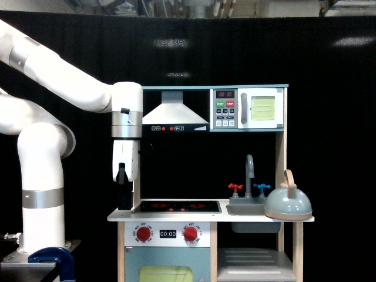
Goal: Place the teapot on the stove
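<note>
Stove [176,206] clock reads 00:00; microwave [247,108] buttons say START, STOP.

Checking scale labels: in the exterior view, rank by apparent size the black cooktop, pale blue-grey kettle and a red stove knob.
1. Black cooktop, widest.
2. Pale blue-grey kettle, narrower but taller.
3. Red stove knob, clearly smallest.

Teapot [287,204] right of stove [176,206], beyond sink [248,209]
</note>
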You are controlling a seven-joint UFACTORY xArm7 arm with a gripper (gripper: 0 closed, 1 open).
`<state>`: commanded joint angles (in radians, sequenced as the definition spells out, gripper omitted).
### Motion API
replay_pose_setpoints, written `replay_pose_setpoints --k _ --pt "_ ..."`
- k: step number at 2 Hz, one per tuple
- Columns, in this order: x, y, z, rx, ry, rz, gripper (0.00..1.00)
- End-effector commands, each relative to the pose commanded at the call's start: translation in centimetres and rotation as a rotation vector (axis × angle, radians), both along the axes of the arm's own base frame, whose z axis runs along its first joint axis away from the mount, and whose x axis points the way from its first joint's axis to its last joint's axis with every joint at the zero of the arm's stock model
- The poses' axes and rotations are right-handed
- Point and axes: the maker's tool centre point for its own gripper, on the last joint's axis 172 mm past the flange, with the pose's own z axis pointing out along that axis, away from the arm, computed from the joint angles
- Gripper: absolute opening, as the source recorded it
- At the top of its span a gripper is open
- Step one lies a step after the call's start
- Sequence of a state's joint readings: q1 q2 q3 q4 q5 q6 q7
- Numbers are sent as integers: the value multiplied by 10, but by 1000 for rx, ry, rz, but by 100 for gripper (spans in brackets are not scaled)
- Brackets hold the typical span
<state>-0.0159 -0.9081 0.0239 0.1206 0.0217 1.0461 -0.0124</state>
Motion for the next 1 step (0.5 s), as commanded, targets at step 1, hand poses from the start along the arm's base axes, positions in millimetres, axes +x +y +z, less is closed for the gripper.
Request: replay_pose_setpoints --k 1 --pt "2 0 -2 0 0 0 100"
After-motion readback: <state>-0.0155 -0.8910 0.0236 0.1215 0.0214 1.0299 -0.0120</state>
